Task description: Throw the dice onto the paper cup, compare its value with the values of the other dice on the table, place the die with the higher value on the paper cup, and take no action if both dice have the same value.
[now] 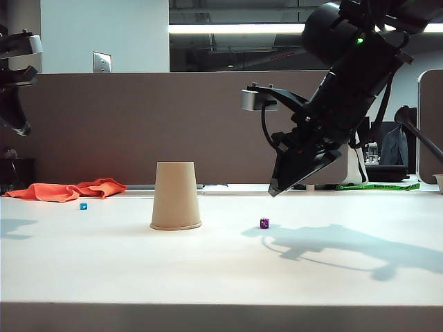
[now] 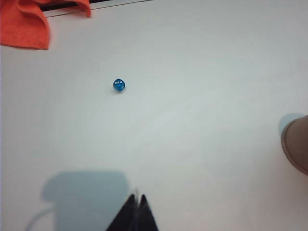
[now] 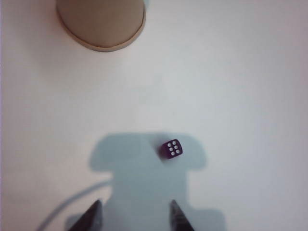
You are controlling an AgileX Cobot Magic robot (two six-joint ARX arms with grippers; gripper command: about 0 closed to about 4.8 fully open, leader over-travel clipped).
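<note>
The tan paper cup stands upside down on the white table, rim down, with nothing on top of it. The tiny blue dice lies on the table left of the cup, showing three pips. Right of the cup lies the other dice, dark purple with six pale pips up. My right gripper hangs open and empty above the table, close to the purple die, fingers pointing down. My left gripper is shut and empty, high up and well short of the blue die.
An orange cloth lies crumpled at the back left of the table, behind the blue die. A brown partition runs along the table's back edge. Dark gear and a green strip sit at the back right.
</note>
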